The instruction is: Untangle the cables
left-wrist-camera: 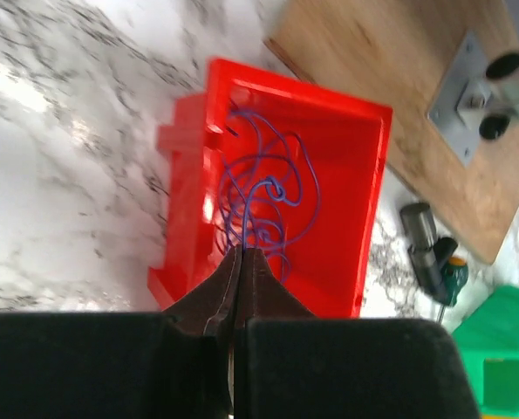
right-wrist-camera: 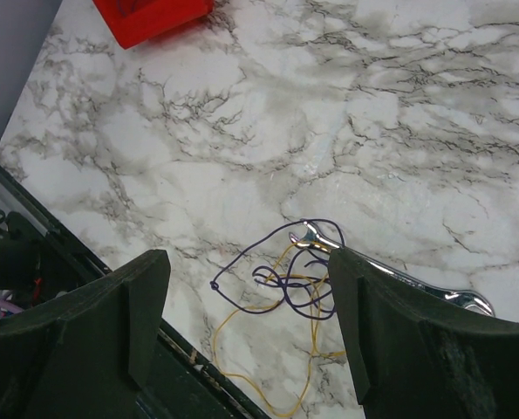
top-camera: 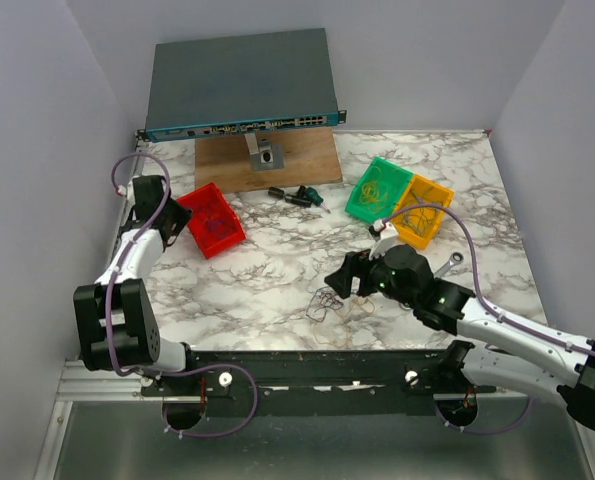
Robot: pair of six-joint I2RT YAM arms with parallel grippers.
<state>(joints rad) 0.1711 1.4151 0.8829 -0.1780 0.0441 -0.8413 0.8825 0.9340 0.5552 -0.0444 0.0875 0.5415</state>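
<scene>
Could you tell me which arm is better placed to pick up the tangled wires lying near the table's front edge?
Right. The right gripper, open, hangs directly over the wire tangle. The left gripper is off at the red bin, shut on a blue wire there.

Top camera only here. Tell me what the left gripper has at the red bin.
Observer: The left gripper is shut over the red bin. A coil of blue wire runs down to its tips, but I cannot tell if it is pinched.
Operator: Now report the right gripper.
Observer: The right gripper is open, hanging over the tangle.
Operator: Say what is in that tangle.
Observer: Dark blue and yellow strands, looped over the head of a silver wrench.
</scene>
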